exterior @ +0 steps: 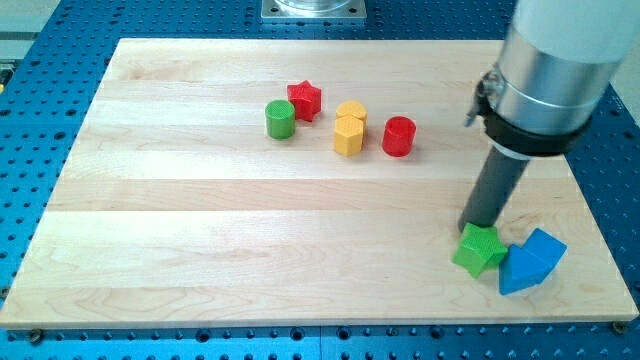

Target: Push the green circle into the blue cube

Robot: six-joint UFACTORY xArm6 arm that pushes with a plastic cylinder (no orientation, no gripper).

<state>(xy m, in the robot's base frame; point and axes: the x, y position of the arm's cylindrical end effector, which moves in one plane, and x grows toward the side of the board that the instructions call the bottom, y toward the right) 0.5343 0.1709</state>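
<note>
The green circle (280, 118) is a short green cylinder standing at the view's upper middle-left of the wooden board. The blue cube (530, 261) lies near the board's lower right corner, tilted. A green star (479, 249) touches a blue triangle at the blue cube's left side. My tip (478, 226) rests right at the top edge of the green star, far to the right of and below the green circle. The rod rises up to the arm's silver body at the view's top right.
A red star (305, 100) sits just right of the green circle. Two yellow blocks (349, 127) stand together at the middle top, with a red cylinder (398, 136) to their right. The wooden board (200, 240) lies on a blue perforated table.
</note>
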